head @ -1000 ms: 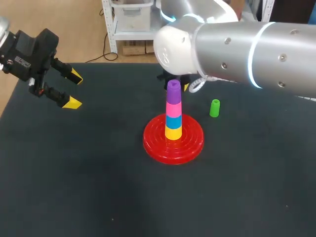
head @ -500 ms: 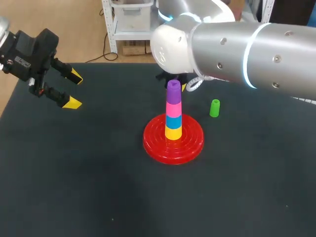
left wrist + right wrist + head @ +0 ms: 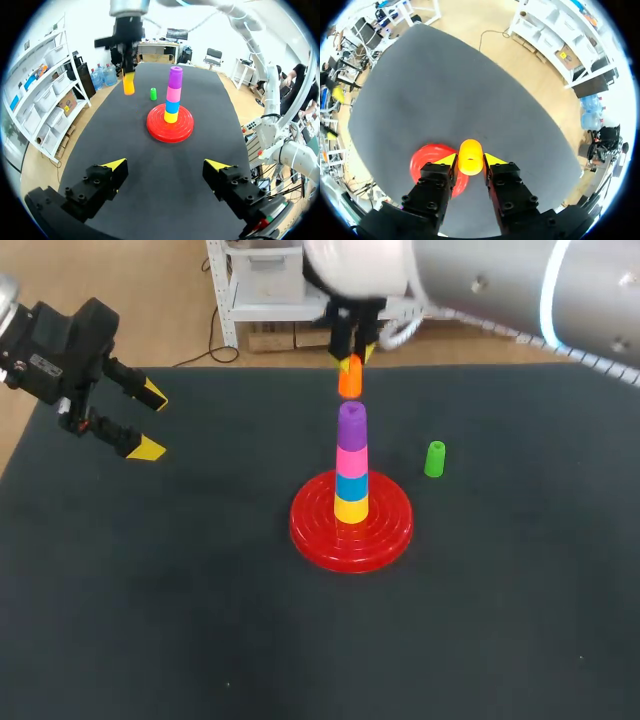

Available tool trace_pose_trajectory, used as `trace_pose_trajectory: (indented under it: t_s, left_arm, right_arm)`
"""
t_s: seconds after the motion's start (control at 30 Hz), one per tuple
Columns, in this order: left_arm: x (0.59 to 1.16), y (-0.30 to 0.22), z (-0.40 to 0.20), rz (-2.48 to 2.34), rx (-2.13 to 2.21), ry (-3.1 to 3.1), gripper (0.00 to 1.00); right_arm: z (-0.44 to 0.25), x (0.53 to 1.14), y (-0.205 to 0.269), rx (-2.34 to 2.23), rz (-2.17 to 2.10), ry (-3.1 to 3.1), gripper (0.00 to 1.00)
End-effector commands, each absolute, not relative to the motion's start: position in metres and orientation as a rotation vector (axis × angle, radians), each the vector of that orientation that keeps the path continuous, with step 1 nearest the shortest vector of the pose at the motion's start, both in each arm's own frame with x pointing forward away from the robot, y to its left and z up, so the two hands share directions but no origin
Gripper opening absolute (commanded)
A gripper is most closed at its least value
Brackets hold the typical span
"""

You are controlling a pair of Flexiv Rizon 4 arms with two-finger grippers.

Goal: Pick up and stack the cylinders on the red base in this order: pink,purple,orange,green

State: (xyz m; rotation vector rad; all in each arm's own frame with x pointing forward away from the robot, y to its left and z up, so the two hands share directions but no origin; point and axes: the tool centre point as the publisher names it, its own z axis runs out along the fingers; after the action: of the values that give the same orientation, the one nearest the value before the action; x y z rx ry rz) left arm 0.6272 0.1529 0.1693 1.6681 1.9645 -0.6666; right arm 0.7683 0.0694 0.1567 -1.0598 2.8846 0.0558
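Observation:
On the red base (image 3: pixel 351 530) (image 3: pixel 170 129) stands a stack: yellow, blue, pink, with the purple cylinder (image 3: pixel 351 420) (image 3: pixel 175 77) on top. My right gripper (image 3: pixel 350 350) (image 3: pixel 469 161) is shut on the orange cylinder (image 3: pixel 350 377) (image 3: pixel 470 156) (image 3: pixel 129 83), holding it in the air a little above and behind the stack. The red base (image 3: pixel 426 160) shows under that gripper. The green cylinder (image 3: pixel 435 458) (image 3: pixel 153 93) stands upright on the table right of the base. My left gripper (image 3: pixel 146 422) (image 3: pixel 165 167) hangs open and empty over the table's far left.
The black table (image 3: pixel 200 620) carries only the base, the stack and the green cylinder. My right arm (image 3: pixel 520 290) spans the upper right of the head view.
My right gripper closed on the orange cylinder behind the stack and lifted it up into the air. The left arm has not moved.

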Motion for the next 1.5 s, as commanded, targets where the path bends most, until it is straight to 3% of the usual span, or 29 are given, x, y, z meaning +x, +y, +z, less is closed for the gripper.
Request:
trace_pose_trajectory:
  t_s: [0.03,0.43,0.77,1.5]
  left_arm:
    - [0.627,0.154,0.169,-0.666,1.667,1.961,1.0]
    - [0.627,0.154,0.169,-0.666,1.667,1.961,1.0]
    - [0.627,0.154,0.169,-0.666,1.667,1.961,1.0]
    - [0.627,0.154,0.169,-0.666,1.667,1.961,1.0]
  right_arm:
    - [0.214,0.727,0.058,-1.067,0.077,2.793,0.0]
    - [0.277,0.682,0.063,-1.129,0.127,2.698,0.0]
    - [0.284,0.647,0.061,-1.237,0.194,2.629,0.0]
    - [0.284,0.647,0.061,-1.237,0.194,2.629,0.0]
